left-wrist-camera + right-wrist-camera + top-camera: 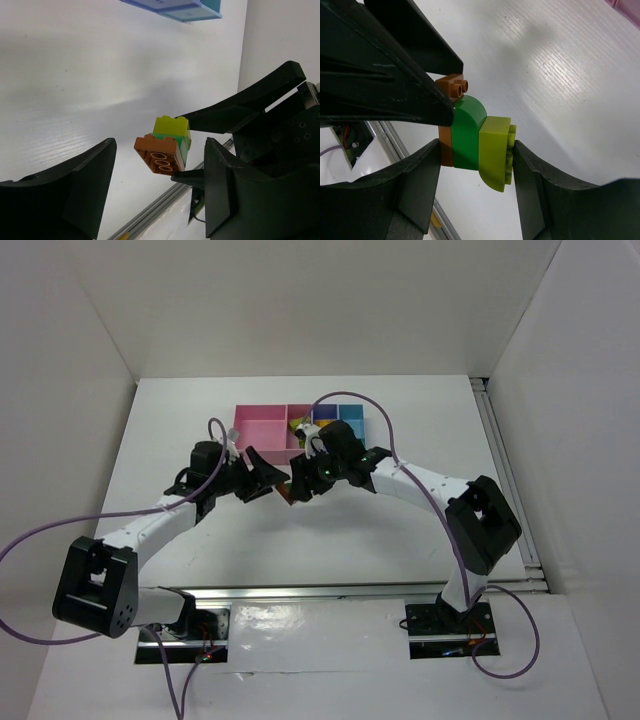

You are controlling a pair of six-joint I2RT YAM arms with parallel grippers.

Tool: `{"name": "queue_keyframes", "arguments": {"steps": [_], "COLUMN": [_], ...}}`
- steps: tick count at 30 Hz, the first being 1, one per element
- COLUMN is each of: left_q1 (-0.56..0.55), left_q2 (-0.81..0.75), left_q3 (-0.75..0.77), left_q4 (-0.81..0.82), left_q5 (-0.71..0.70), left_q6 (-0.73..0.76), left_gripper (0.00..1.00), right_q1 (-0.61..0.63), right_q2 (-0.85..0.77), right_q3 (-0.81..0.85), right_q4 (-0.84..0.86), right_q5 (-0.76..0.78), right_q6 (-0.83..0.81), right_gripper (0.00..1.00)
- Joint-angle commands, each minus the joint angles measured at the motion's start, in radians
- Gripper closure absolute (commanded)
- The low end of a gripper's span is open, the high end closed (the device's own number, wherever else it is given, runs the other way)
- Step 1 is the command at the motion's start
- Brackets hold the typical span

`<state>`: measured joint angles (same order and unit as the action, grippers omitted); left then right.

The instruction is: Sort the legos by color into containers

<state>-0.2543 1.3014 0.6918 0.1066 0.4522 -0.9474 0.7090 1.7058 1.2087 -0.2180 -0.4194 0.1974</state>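
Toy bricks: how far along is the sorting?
Done: some bricks already lie in the containers. In hand: the right claw grips a stack of brown, green and yellow-green bricks, with the open left claw beside it. Left: splitting that stack and binning each color.

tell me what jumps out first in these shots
The two arms meet at mid-table, where the right gripper pinches a stuck-together stack of three legos: brown, green and yellow-green. The left gripper stands open right by the stack's brown end, not closed on it. Just beyond them sits the row of pink and blue containers.
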Motion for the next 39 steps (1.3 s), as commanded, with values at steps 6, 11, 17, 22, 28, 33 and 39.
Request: {"name": "queue_keyframes", "arguments": {"steps": [6,11,17,22,28,33,39], "left_q1": [-0.057,-0.066,-0.066,-0.039,0.029,0.113,0.162], "left_q2": [0.047,0.047,0.047,0.047,0.105,0.197,0.272], "left_q3": [0.02,-0.014,0.043,0.077,0.19,0.226,0.249], "left_q4": [0.054,0.087,0.035,0.013,-0.053,0.01,0.123], "left_q5": [-0.032,-0.044,-0.044,-0.003,0.126,0.395,0.636], "left_q6": [-0.045,-0.065,-0.04,-0.002,0.108,0.141,0.144], "left_gripper": [0.3,0.36,0.69,0.98,1.0,1.0,1.0], "right_q1": [0.007,0.007,0.007,0.007,-0.034,-0.126,-0.187], "right_q2": [-0.041,-0.041,-0.041,-0.051,-0.122,-0.155,-0.132], "right_q3": [0.032,0.032,0.032,0.066,0.068,0.017,0.005], "right_q4": [0.029,0.049,0.049,0.014,0.0,0.055,0.198], "right_q5": [-0.016,-0.007,-0.016,0.004,0.019,-0.162,-0.491], "right_q6": [0.005,0.014,0.033,0.023,-0.004,0.016,0.118], "right_gripper": [0.47,0.47,0.47,0.39,0.19,0.22,0.22]}}
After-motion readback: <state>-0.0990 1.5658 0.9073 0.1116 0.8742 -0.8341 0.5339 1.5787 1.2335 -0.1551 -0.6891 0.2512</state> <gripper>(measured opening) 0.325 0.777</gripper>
